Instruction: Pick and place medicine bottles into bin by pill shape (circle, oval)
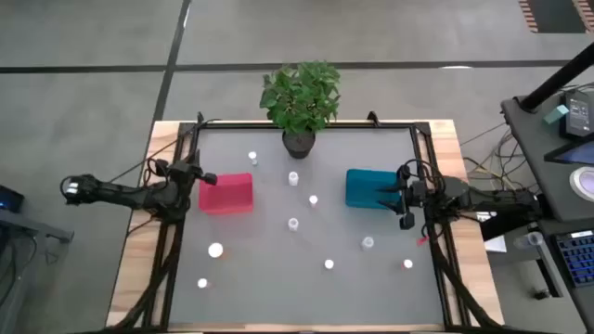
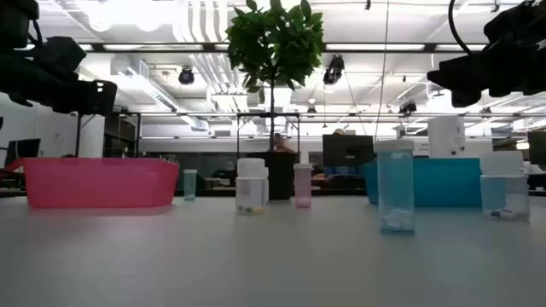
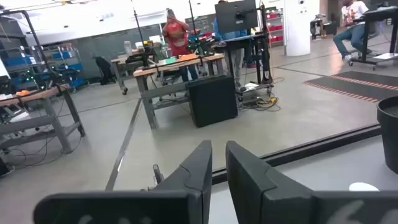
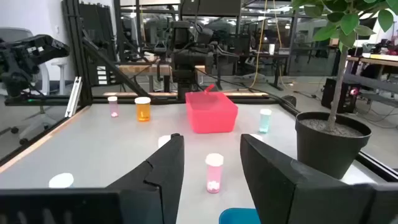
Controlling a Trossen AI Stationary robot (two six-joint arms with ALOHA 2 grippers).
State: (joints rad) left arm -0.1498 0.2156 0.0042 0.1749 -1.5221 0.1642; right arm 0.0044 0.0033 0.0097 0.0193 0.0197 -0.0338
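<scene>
Left fingers (image 3: 217, 163) nearly together beside red bin (image 1: 225, 193), right fingers (image 4: 208, 163) apart by teal bin (image 1: 369, 188)

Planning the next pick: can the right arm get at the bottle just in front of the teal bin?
Probably yes. The right gripper hovers open beside the teal bin, and the bottle stands alone on bare table, nothing between them.

The left arm reaches in from the desk's left edge, its left end effector (image 1: 206, 177) raised with fingers (image 3: 189, 174) nearly together, holding nothing. The right arm reaches in from the right edge, its right end effector (image 1: 406, 198) parted partway and empty.
</scene>
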